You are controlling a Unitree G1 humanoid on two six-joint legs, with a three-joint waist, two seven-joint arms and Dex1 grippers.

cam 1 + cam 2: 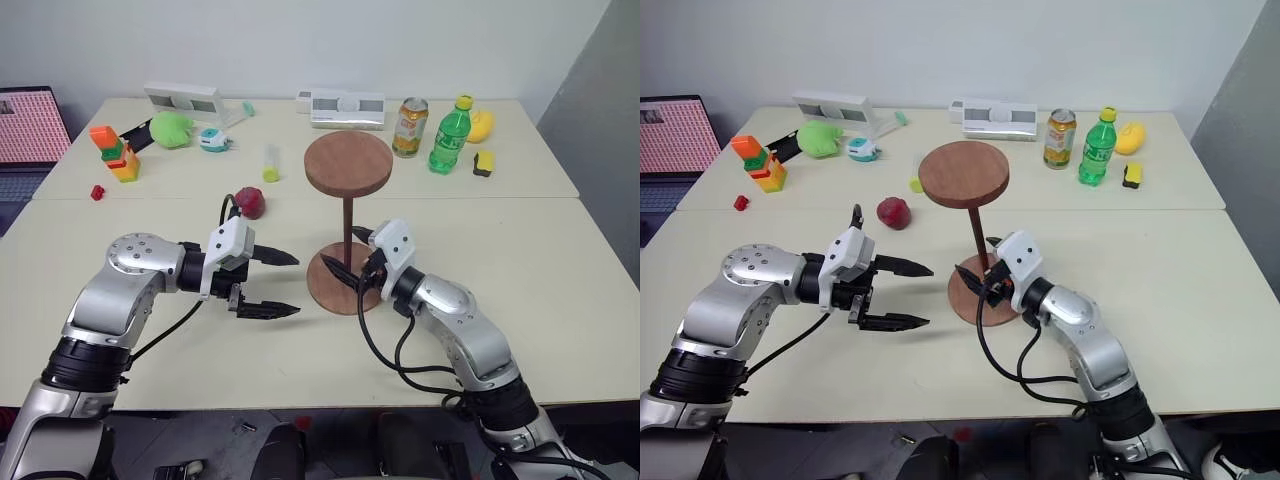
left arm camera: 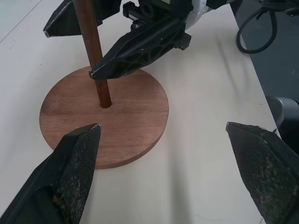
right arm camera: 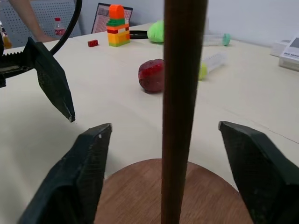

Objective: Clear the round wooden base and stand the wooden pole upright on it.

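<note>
Pole upright in centre hole of round base on worktop, right pincer spread wide either side, not touching; left pincer open, empty, just beside base.

I see the round wooden base lying flat on the near table, light reddish-brown, nothing else resting on it. The wooden pole, slim and dark brown, stands upright in the base's centre hole, its round disc cap on top, level, overhanging the base.
</note>
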